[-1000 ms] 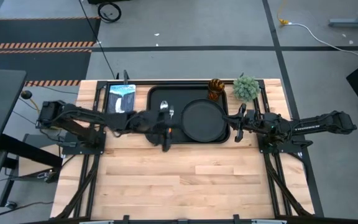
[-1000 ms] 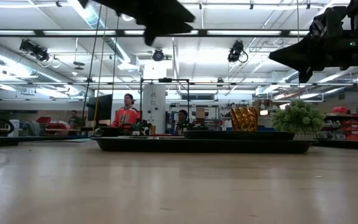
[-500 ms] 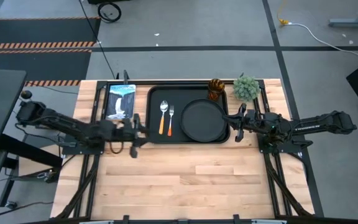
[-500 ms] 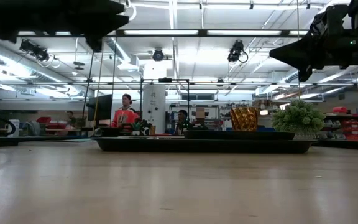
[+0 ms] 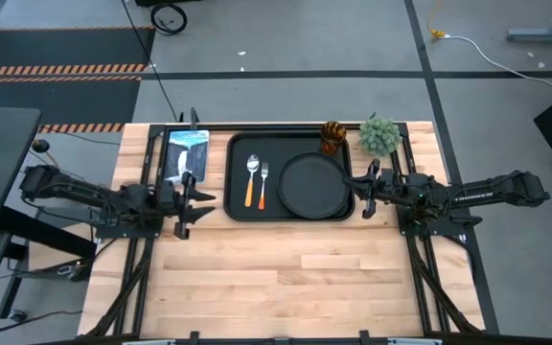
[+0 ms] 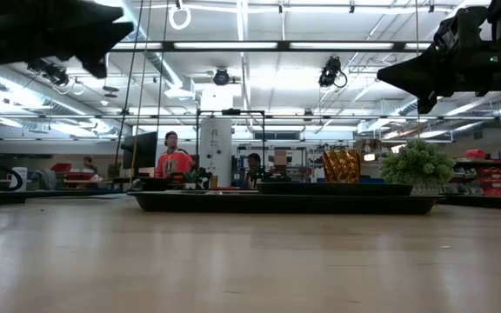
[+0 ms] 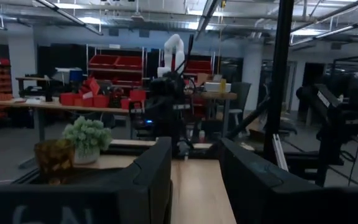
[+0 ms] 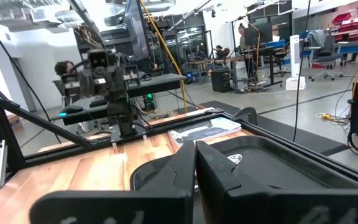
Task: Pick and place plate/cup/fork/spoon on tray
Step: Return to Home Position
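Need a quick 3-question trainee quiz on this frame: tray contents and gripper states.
1. True or false: the plate lies inside the tray.
2. Which utensil lies nearer the plate: A) the spoon B) the fork?
3. Fill in: the cup stands at the tray's far corner, next to the ____.

Extra for discussion: the left gripper is open over bare table beside the tray; the right gripper is shut by the tray's other end.

Key
1. True
2. B
3. plant
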